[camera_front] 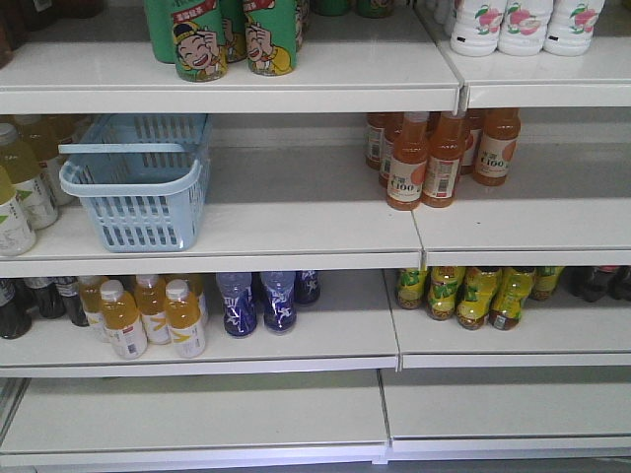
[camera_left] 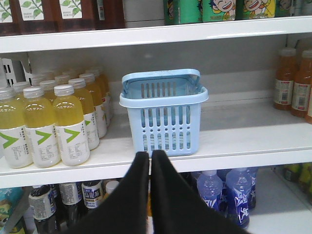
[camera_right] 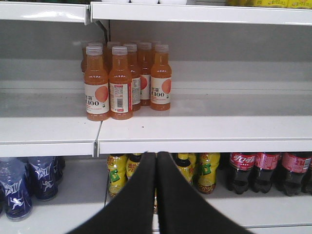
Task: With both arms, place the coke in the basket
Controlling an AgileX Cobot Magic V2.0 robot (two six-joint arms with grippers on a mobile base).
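Note:
The light blue basket [camera_front: 148, 222] stands on the middle shelf at the left, handle raised, and looks empty. It also shows in the left wrist view as the basket [camera_left: 165, 124], just beyond my left gripper [camera_left: 150, 155], which is shut on nothing. Three dark coke bottles [camera_right: 242, 173] with red labels stand on the lower shelf at the right of the right wrist view. My right gripper [camera_right: 156, 156] is shut and empty, left of them and in front of the shelf edge. Neither arm appears in the front view.
Yellow drink bottles [camera_left: 70, 124] crowd the shelf left of the basket. Orange bottles [camera_right: 114, 83] stand on the middle shelf, yellow-green bottles [camera_right: 195, 170] and blue bottles [camera_right: 29, 183] on the one below. Shelf edges [camera_right: 195, 145] jut out in front of both grippers.

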